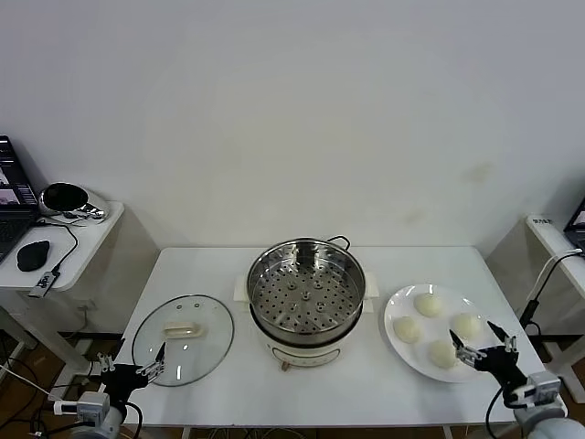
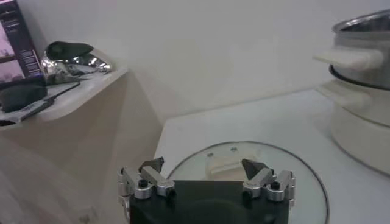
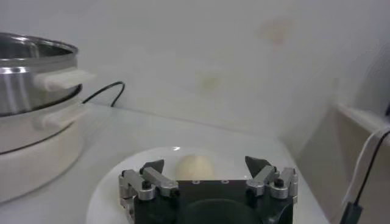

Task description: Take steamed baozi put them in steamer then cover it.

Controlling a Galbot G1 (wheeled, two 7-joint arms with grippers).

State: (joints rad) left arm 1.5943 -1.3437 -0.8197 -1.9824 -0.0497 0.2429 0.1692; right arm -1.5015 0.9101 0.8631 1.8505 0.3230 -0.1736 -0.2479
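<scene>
Several cream-white baozi (image 1: 429,304) lie on a white plate (image 1: 395,311) at the table's right. The steel steamer (image 1: 306,297) stands uncovered at the centre, its perforated tray bare. At the left, the glass cover (image 1: 206,343) with its cream handle (image 1: 180,330) lies flat on the table. My left gripper (image 1: 134,363) hangs open at the cover's near edge; the left wrist view shows the left gripper (image 2: 202,164) open, the cover's handle (image 2: 224,164) just beyond it. My right gripper (image 1: 473,333) is open over the plate's near right side. In the right wrist view the right gripper (image 3: 205,163) faces one baozi (image 3: 195,165).
A black power cord (image 3: 103,94) runs behind the steamer. A side table (image 1: 78,242) at the far left carries a laptop, a mouse (image 1: 33,255) and a shiny object. Another small table (image 1: 553,233) stands to the right. The white table's front edge is close to both grippers.
</scene>
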